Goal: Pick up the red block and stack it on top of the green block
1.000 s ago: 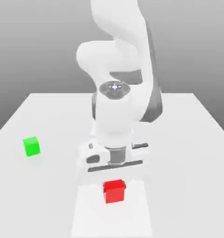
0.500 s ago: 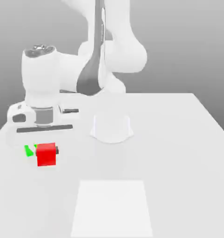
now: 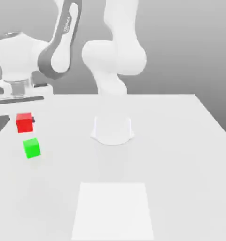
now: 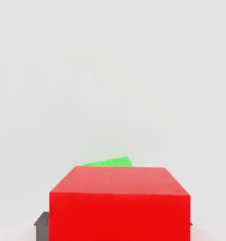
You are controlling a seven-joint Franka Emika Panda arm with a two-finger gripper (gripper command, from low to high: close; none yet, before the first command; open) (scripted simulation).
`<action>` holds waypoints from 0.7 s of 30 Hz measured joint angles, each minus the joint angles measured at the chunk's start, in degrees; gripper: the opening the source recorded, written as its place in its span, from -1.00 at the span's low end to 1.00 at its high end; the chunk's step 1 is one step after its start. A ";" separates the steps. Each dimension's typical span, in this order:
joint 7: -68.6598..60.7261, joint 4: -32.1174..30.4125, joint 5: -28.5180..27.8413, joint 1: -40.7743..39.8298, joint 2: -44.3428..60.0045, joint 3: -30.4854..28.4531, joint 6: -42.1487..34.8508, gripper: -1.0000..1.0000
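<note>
Hand (image 3: pixel 24 123) clamped on red block (image 3: pixel 24 122), now lifted clear above green block (image 3: pixel 32 148) on surface (image 3: pixel 171 155); earlier overlapping it, lower.

Red block (image 3: pixel 24 123) was plain bright red, green block (image 3: pixel 32 148) plain bright green, worktop (image 3: pixel 180 155) pale grey-white with a whiter square patch (image 3: pixel 113 211), arm (image 3: pixel 117 61) white with dark grey joints, backdrop grey

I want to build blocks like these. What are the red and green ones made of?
The red block and green block look like solid plastic or painted wood: flat, even colour, matte faces without shine, sharp edges. It is a simulator render, so the material stays a guess.
</note>
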 joint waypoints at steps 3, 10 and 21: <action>-1.16 0.00 1.15 1.11 1.74 -1.27 2.02 -1.00; -4.21 0.00 5.69 4.50 6.80 -3.62 7.16 -1.00; -15.44 -0.23 21.93 11.29 16.36 -5.57 15.14 -1.00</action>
